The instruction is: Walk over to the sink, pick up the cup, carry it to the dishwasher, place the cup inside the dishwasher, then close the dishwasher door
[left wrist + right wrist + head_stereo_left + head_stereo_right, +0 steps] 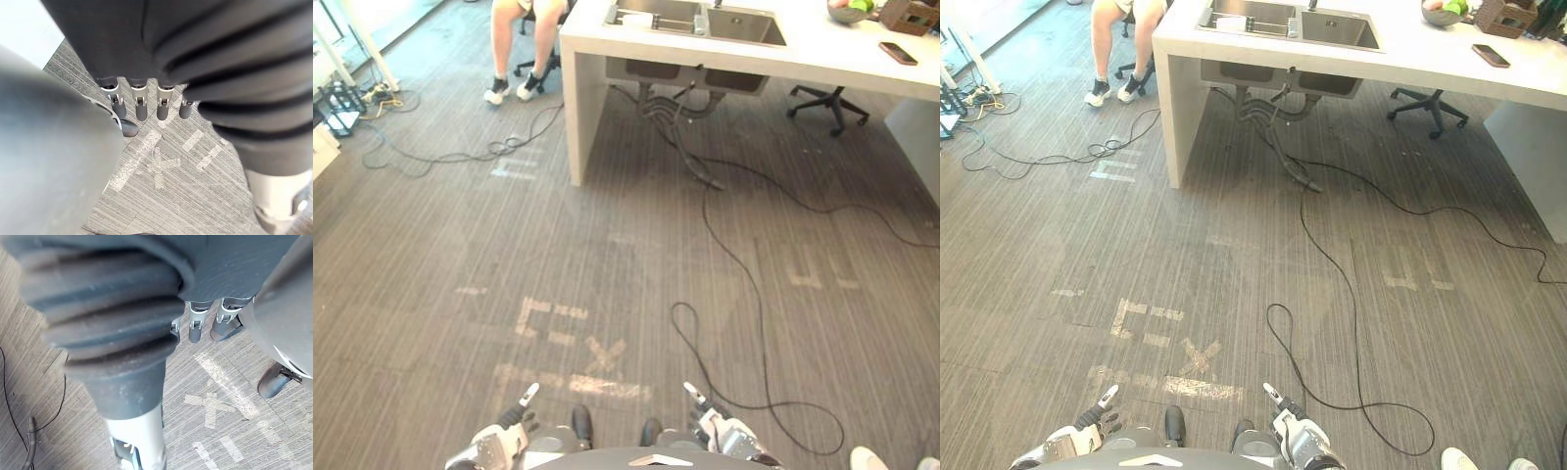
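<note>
Both hands hang low in front of the robot. The left hand has its fingers straight and nothing in them. Same for the right hand: its fingers are loose and empty. Under them is grey carpet floor with worn tape marks. Well ahead is one white desk with a sink of two basins set in it. There's something pale in the left basin, but it's too small to tell if that's the cup. Also on the desk are one phone, one bowl and one brown basket. One office chair stands under it, and one person sits past its left end.
</note>
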`<state>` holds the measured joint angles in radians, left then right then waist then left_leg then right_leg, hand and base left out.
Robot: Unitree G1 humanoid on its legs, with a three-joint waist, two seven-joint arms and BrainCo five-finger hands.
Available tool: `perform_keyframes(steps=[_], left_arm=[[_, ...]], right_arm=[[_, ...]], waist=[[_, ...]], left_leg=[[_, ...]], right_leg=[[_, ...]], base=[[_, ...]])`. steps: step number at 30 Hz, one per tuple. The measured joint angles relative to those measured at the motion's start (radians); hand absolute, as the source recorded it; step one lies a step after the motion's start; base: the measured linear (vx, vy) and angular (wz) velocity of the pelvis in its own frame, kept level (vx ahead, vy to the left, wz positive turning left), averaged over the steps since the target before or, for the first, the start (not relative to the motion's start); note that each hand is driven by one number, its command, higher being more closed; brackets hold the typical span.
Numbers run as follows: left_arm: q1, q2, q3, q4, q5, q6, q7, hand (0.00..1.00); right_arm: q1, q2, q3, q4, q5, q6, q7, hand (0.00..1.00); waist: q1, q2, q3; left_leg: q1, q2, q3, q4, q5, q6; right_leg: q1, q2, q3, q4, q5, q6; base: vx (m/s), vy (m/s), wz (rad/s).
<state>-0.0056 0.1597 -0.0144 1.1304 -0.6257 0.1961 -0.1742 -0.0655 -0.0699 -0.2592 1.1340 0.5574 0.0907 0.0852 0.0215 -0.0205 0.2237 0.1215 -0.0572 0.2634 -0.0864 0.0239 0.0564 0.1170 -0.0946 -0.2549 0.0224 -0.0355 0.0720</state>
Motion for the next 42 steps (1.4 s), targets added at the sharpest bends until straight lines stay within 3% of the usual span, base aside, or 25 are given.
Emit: perform_keyframes(steps=[5, 8, 11, 13, 14, 16, 18, 19, 20, 22, 25, 26, 27, 28, 30, 32, 33, 34, 35, 36, 37, 38, 40, 42], left_arm=[[0.002, -0.003, 0.019, 0.001, 0.001, -0.008, 0.003, 0.00], [0.004, -0.014, 0.017, -0.001, 0.013, -0.048, 0.012, 0.00], [0.000, -0.025, 0.003, -0.015, 0.053, -0.105, 0.018, 0.00], [-0.004, -0.026, -0.013, -0.028, 0.070, -0.148, 0.023, 0.00], [-0.004, -0.026, -0.015, -0.042, 0.070, -0.176, 0.044, 0.00], [-0.015, -0.021, -0.021, -0.062, 0.059, -0.215, 0.071, 0.00], [-0.018, -0.027, -0.027, -0.069, 0.025, -0.228, 0.078, 0.00], [-0.017, -0.041, -0.026, -0.090, 0.008, -0.235, 0.077, 0.00], [-0.017, -0.049, -0.025, -0.103, -0.001, -0.241, 0.077, 0.00], [-0.018, -0.089, -0.024, -0.138, -0.010, -0.257, 0.066, 0.00], [-0.020, -0.123, -0.003, -0.153, -0.091, -0.259, 0.038, 0.00], [-0.022, -0.125, 0.000, -0.153, -0.092, -0.259, 0.037, 0.00], [-0.018, -0.140, 0.006, -0.153, -0.092, -0.255, 0.036, 0.00], [-0.009, -0.152, 0.011, -0.153, -0.087, -0.250, 0.035, 0.00], [-0.003, -0.179, 0.014, -0.153, -0.084, -0.247, 0.036, 0.00], [0.002, -0.195, 0.014, -0.161, -0.081, -0.253, 0.034, 0.00], [0.003, -0.197, 0.014, -0.171, -0.082, -0.269, 0.029, 0.00], [0.005, -0.197, 0.012, -0.202, -0.090, -0.292, 0.027, 0.00], [0.008, -0.197, 0.012, -0.228, -0.091, -0.301, 0.028, 0.00], [0.007, -0.191, 0.012, -0.286, -0.100, -0.318, 0.038, 0.00], [0.007, -0.189, 0.010, -0.317, -0.106, -0.327, 0.045, 0.00], [0.009, -0.186, -0.003, -0.394, -0.121, -0.349, 0.068, 0.00], [0.014, -0.178, -0.040, -0.528, -0.117, -0.389, 0.106, 0.00], [0.028, -0.173, -0.072, -0.716, -0.100, -0.451, 0.168, 0.00]], right_arm=[[0.000, -0.003, 0.003, -0.002, -0.015, 0.000, -0.008, 0.00], [0.006, -0.011, 0.029, -0.010, -0.015, -0.018, -0.008, 0.00], [0.003, -0.013, 0.081, -0.029, -0.013, -0.047, -0.010, 0.00], [0.002, -0.021, 0.095, -0.059, -0.002, -0.067, -0.029, 0.00], [0.001, -0.023, 0.089, -0.072, 0.009, -0.075, -0.034, 0.00], [0.004, -0.027, 0.067, -0.077, 0.059, -0.078, -0.042, 0.00], [0.044, -0.019, 0.050, -0.078, 0.084, -0.054, -0.042, 0.00], [0.085, -0.012, 0.028, -0.098, 0.085, -0.045, -0.041, 0.00], [0.101, -0.008, 0.017, -0.099, 0.086, -0.043, -0.041, 0.00], [0.145, 0.015, -0.030, -0.103, 0.090, -0.028, -0.043, 0.00], [0.206, 0.040, -0.076, -0.096, 0.107, 0.020, -0.051, 0.00], [0.221, 0.048, -0.091, -0.095, 0.112, 0.025, -0.051, 0.00], [0.230, 0.045, -0.114, -0.097, 0.116, 0.029, -0.050, 0.00], [0.242, 0.030, -0.121, -0.098, 0.115, 0.030, -0.046, 0.00], [0.236, 0.024, -0.150, -0.095, 0.094, 0.029, -0.041, 0.00], [0.233, 0.024, -0.168, -0.095, 0.059, 0.021, -0.033, 0.00], [0.220, 0.019, -0.163, -0.093, 0.034, 0.012, -0.019, 0.00], [0.216, 0.004, -0.127, -0.094, 0.024, -0.013, -0.012, 0.00], [0.210, -0.007, -0.106, -0.093, 0.024, -0.025, -0.004, 0.00], [0.188, -0.024, -0.078, -0.093, 0.030, -0.042, 0.003, 0.00], [0.174, -0.030, -0.072, -0.095, 0.040, -0.051, 0.004, 0.00], [0.143, -0.042, -0.057, -0.098, 0.082, -0.072, 0.006, 0.00], [0.086, -0.059, -0.036, -0.105, 0.148, -0.090, 0.016, 0.00], [0.027, -0.069, 0.007, -0.157, 0.173, -0.097, 0.027, 0.00]], waist=[[-0.006, 0.000, -0.001], [-0.010, -0.001, -0.001], [-0.007, -0.002, 0.000], [-0.005, -0.004, 0.003], [-0.006, -0.014, 0.010], [-0.020, -0.022, 0.052], [-0.027, -0.019, 0.067], [-0.036, -0.015, 0.068], [-0.038, -0.012, 0.070], [-0.045, -0.007, 0.070], [-0.039, -0.014, 0.066], [-0.034, -0.013, 0.066], [-0.038, 0.008, 0.058], [-0.047, 0.043, 0.038], [-0.046, 0.063, 0.023], [-0.051, 0.068, 0.008], [-0.055, 0.070, 0.008], [-0.055, 0.078, 0.003], [-0.052, 0.082, 0.001], [-0.050, 0.083, 0.005], [-0.047, 0.078, 0.008], [-0.033, 0.067, 0.015], [-0.011, 0.068, 0.014], [0.016, 0.070, 0.015]], left_leg=[[-0.008, 0.002, 0.040, 0.000, -0.011, 0.000], [-0.003, -0.002, 0.039, 0.000, -0.021, 0.004], [-0.006, -0.002, 0.047, 0.001, -0.031, 0.011], [-0.015, -0.002, 0.058, 0.007, -0.039, 0.018], [-0.004, -0.010, 0.045, 0.008, -0.051, 0.033], [0.012, -0.009, 0.013, 0.075, -0.089, 0.047], [0.038, 0.006, -0.009, 0.126, -0.135, 0.042], [0.045, 0.018, -0.024, 0.158, -0.163, 0.033], [0.051, 0.022, -0.028, 0.167, -0.174, 0.029], [0.042, 0.042, -0.038, 0.254, -0.247, -0.008], [0.067, 0.072, -0.057, 0.370, -0.368, -0.065], [0.083, 0.078, -0.056, 0.374, -0.386, -0.079], [0.110, 0.114, -0.050, 0.367, -0.411, -0.105], [0.139, 0.151, -0.044, 0.328, -0.417, -0.120], [0.135, 0.172, -0.035, 0.371, -0.359, -0.132], [0.089, 0.192, -0.038, 0.513, -0.266, -0.144], [0.017, 0.227, -0.043, 0.692, -0.172, -0.174], [-0.095, 0.296, -0.032, 0.917, -0.064, -0.196], [-0.145, 0.334, -0.009, 1.022, -0.063, -0.183], [-0.221, 0.386, 0.022, 1.152, -0.092, -0.141], [-0.247, 0.388, 0.029, 1.167, -0.109, -0.129], [-0.285, 0.371, 0.040, 1.122, -0.140, -0.134], [-0.335, 0.305, 0.050, 0.918, -0.163, -0.139], [-0.363, 0.185, 0.027, 0.488, -0.116, -0.156]], right_leg=[[-0.016, 0.007, 0.039, -0.009, 0.016, 0.005], [-0.033, -0.007, 0.037, 0.043, -0.012, 0.018], [-0.128, -0.034, 0.018, 0.236, -0.067, 0.022], [-0.242, -0.068, 0.008, 0.452, -0.087, 0.007], [-0.336, -0.108, -0.003, 0.626, -0.069, -0.014], [-0.409, -0.142, -0.007, 0.776, -0.116, 0.002], [-0.427, -0.142, -0.022, 0.723, -0.130, 0.003], [-0.436, -0.138, -0.037, 0.591, -0.109, -0.004], [-0.436, -0.129, -0.038, 0.503, -0.084, -0.003], [-0.433, -0.105, -0.033, 0.226, 0.023, -0.002], [-0.375, -0.090, -0.032, 0.185, 0.031, -0.020], [-0.361, -0.082, -0.034, 0.173, 0.078, -0.039], [-0.366, -0.060, -0.047, 0.218, 0.114, -0.057], [-0.383, -0.033, -0.066, 0.270, 0.102, -0.072], [-0.402, -0.021, -0.077, 0.336, 0.037, -0.120], [-0.366, -0.022, -0.086, 0.349, -0.015, -0.123], [-0.321, -0.020, -0.093, 0.337, -0.047, -0.126], [-0.268, -0.007, -0.101, 0.301, -0.066, -0.132], [-0.239, 0.002, -0.108, 0.282, -0.071, -0.135], [-0.168, 0.016, -0.117, 0.238, -0.075, -0.139], [-0.132, 0.018, -0.121, 0.216, -0.075, -0.139], [-0.066, 0.018, -0.127, 0.168, -0.075, -0.139], [-0.016, 0.011, -0.111, 0.123, -0.077, -0.135], [0.010, 0.001, -0.084, 0.098, -0.084, -0.114]], base=[[0.04, 0.013, -0.27], [0.07, 0.016, 0.01], [0.06, 0.011, -0.09], [0.03, 0.020, -0.15], [0.11, -0.006, 0.05], [0.19, -0.049, 0.36], [0.20, -0.049, 0.44], [0.19, -0.043, 0.37], [0.25, -0.063, 0.34], [0.31, -0.123, 0.19], [0.44, -0.281, 0.14], [0.45, -0.295, -0.08], [0.48, -0.272, -0.11], [0.47, -0.249, -0.11], [0.55, -0.261, -0.06], [0.52, -0.271, 0.07], [0.46, -0.219, 0.26], [0.54, -0.243, 0.26], [0.53, -0.226, 0.22], [0.45, -0.176, 0.13], [0.34, -0.127, 0.05], [0.30, -0.088, -0.08], [0.33, -0.050, -0.34], [0.36, 0.054, -0.40]])
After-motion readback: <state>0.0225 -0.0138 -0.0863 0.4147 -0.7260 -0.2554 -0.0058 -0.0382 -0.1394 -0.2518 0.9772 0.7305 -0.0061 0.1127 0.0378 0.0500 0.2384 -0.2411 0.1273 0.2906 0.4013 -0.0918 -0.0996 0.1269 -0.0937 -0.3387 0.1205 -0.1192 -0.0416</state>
